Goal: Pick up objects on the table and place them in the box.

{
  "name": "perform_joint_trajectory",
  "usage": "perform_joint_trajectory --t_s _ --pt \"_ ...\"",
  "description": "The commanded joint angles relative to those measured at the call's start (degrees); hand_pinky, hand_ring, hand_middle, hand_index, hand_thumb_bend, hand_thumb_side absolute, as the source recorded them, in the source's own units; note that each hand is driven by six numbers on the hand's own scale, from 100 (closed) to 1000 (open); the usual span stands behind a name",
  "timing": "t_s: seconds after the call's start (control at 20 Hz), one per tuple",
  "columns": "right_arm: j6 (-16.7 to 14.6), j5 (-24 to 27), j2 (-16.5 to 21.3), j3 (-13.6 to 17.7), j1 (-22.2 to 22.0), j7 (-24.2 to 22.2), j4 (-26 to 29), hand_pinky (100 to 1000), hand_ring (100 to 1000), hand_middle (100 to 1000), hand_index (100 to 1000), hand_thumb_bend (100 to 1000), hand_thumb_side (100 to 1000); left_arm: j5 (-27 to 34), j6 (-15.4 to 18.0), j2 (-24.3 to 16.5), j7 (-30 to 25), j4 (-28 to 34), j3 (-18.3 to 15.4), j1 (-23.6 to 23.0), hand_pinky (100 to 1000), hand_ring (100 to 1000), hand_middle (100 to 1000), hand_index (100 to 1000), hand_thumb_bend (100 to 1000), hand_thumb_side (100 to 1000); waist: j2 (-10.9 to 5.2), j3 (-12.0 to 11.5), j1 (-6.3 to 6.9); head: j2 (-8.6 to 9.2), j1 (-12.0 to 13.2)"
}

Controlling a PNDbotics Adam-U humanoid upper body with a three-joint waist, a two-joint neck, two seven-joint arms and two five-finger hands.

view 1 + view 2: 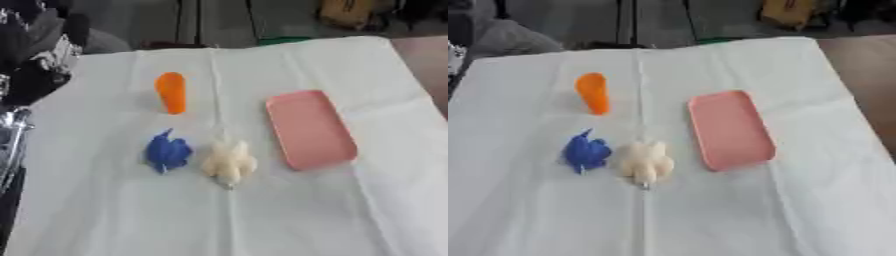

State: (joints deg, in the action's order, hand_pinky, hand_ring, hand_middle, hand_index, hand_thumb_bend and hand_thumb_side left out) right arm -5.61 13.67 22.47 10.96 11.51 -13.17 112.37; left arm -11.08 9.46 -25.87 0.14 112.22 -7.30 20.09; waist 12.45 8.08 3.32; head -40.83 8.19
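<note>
An orange cup stands on the white-clothed bench (262,215). Its long axis runs upright, with the broad end at the top and the narrower end on the cloth.

Nearer than it sits a blue, lumpy figure-like piece (166,151) with a thin tip pointing away from the robot. Just beside that, on its right, is a cream-coloured lumpy piece (229,162) whose long axis runs far to near. The two do not touch.

The pink, shallow rounded-rectangle box (311,129) lies with its long side running far to near, its near end swung slightly right.

At the left edge of the left eye view, a black and silver shape appears to be the robot's left hand (16,127). It touches none of these things, and whether it is open or closed cannot be told. All four things lie to the right of this hand: the orange cup and the blue piece nearest it, and the pink box well apart beyond the cream piece. All three pieces rest on the cloth outside the box.
</note>
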Motion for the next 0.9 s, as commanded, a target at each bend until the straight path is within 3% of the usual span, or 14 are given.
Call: perform_joint_trajectory --t_s 0.05,0.25,0.45,0.9 --pt "0.0 0.4 1.7 -0.1 0.2 -0.2 1.2 560 492 833 741 100 710 -5.2 -2.9 -4.1 -2.5 -3.7 1.8 3.5 739 808 794 929 457 491 -1.16 0.2 -0.13 -0.24 0.0" --pt "0.0 0.5 1.7 -0.3 0.2 -0.5 1.1 560 492 833 741 100 710 -13.0 -4.3 -5.5 -7.6 -12.9 5.2 9.0 772 856 846 960 549 557 -1.44 0.8 -0.29 -0.55 0.1" --pt "-0.1 0.7 1.7 -0.6 0.1 -0.8 1.0 560 492 833 741 100 710 -22.4 -2.8 -6.1 -13.1 -24.8 8.5 15.5 769 857 858 959 609 605 -1.8 1.6 -0.38 -0.83 0.2" --pt "0.0 0.9 1.7 -1.1 0.2 -1.5 0.9 559 492 833 742 100 712 -34.9 1.6 -4.1 -15.2 -42.4 11.9 24.0 730 827 843 925 719 711 -2.06 2.6 -0.24 -1.06 0.2"
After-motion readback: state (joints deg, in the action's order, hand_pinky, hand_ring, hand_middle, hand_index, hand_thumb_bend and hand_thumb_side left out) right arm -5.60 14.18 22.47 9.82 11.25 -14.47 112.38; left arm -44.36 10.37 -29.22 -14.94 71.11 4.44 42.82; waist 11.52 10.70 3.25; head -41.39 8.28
